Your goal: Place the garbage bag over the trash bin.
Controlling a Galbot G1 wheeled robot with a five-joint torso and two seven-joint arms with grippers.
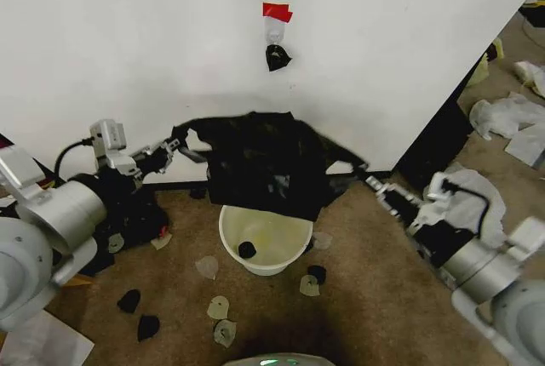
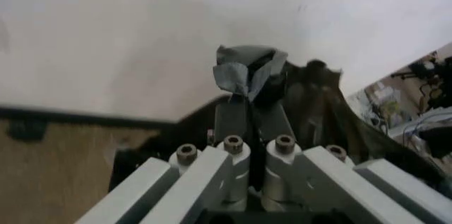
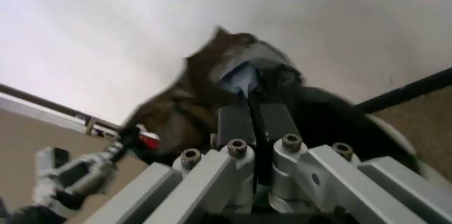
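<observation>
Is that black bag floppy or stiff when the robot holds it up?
Probably floppy: the bag sags and wrinkles between the left gripper and right gripper. Likely light too, since thin pinches at its edges hold it above the bin.

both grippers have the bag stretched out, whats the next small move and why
Probably lower both arms together. The garbage bag hangs stretched between the left gripper and right gripper, above and slightly behind the trash bin, whose rim is still uncovered.
</observation>
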